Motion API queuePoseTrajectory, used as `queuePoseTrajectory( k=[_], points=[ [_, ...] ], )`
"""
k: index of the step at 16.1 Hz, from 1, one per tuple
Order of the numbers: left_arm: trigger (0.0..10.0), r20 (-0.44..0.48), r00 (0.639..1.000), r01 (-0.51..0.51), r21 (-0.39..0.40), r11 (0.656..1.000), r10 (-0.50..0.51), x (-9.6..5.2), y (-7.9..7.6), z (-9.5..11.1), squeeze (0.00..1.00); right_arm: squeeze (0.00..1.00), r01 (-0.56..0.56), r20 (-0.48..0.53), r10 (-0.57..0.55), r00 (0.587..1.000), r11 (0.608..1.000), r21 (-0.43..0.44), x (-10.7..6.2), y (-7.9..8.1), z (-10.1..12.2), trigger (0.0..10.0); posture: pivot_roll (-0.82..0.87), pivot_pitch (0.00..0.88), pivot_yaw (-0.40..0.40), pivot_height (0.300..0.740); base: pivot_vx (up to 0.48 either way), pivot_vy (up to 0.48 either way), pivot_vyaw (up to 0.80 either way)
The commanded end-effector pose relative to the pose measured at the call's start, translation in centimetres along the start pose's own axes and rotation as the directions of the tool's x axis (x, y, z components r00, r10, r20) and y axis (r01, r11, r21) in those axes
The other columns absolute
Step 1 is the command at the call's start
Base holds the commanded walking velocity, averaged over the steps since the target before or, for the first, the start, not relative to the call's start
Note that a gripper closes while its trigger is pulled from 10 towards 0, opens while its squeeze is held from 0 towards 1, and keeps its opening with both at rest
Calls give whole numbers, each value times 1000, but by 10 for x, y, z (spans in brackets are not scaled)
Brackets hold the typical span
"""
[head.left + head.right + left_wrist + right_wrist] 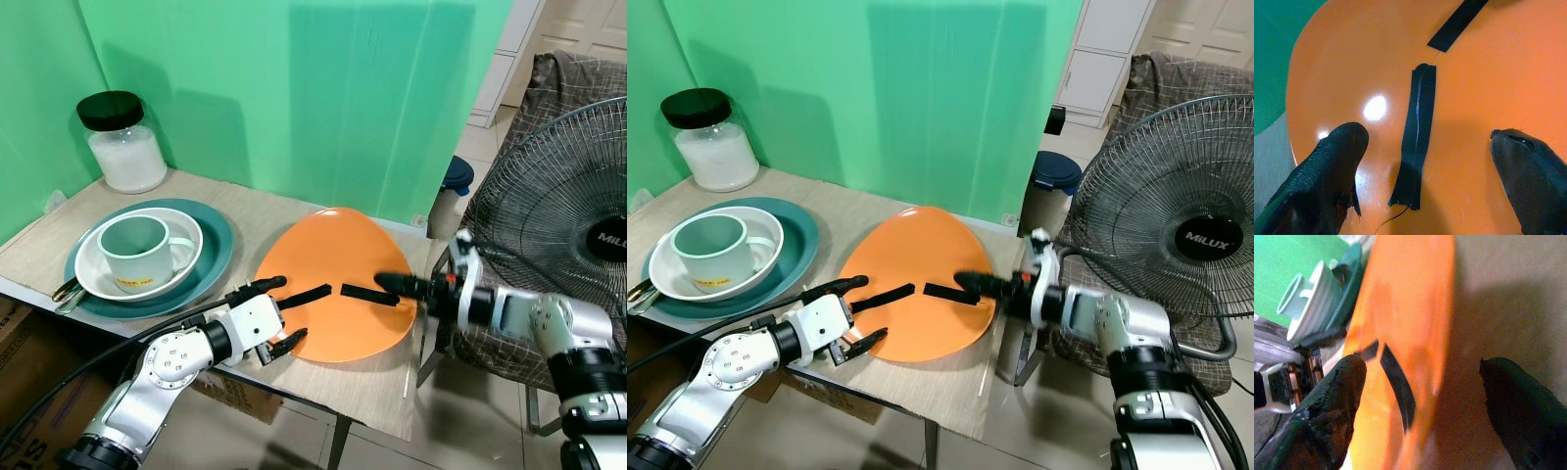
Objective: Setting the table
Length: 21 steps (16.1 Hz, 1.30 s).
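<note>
An orange rounded plate (333, 269) with two black tape strips (370, 294) lies on the table near its front right corner. My left gripper (286, 308) is open at the plate's near left rim, its fingers (1337, 156) spread over one strip (1419, 132). My right gripper (1420, 364) is open at the plate's right rim, with the orange edge (1425, 308) between its spread fingers (1332, 411). At the table's left, a pale green mug (137, 250) stands in a white bowl (93, 274) on a teal plate (217, 245).
Cutlery (67, 292) pokes out beside the teal plate. A glass jar (124, 142) with a black lid stands at the back left. A large fan (573, 206) and a cloth-draped chair (563, 83) crowd the right side. A green backdrop (313, 88) stands behind the table.
</note>
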<state>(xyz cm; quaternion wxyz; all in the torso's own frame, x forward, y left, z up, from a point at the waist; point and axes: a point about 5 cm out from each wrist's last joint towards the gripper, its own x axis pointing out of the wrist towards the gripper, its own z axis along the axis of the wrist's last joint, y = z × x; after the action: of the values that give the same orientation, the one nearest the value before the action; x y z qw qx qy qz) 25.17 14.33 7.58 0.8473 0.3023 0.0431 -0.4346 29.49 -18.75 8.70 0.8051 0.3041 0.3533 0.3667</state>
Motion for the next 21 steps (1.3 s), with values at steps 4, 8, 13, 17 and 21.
queuePoseTrajectory(
  k=[4,8,13,17,21],
  points=[
    [10000,-88,995,49,-18,999,-50,2,-11,-15,1000,0,-1,-7,1,1000,1000,8,-8,1,-2,0,1,0,-37,740,0,0,0],
    [10000,-82,996,40,-16,999,-42,3,-9,-14,1000,0,-104,81,101,992,994,31,-11,5,-6,0,1,0,-40,740,0,0,0],
    [10000,-74,996,41,-10,999,-41,5,-8,-13,1000,0,-110,126,103,987,992,53,-6,6,-13,0,-2,0,-39,740,0,0,0],
    [10000,-74,996,47,-1,999,-47,6,-8,-12,1000,0,-97,149,86,985,993,66,-4,5,-15,0,0,0,-37,740,0,0,0],
    [10000,-53,998,33,-17,999,-34,6,-3,-8,859,0,-115,189,100,977,991,69,-6,7,-11,0,4,0,-36,740,0,0,0]
  ],
)
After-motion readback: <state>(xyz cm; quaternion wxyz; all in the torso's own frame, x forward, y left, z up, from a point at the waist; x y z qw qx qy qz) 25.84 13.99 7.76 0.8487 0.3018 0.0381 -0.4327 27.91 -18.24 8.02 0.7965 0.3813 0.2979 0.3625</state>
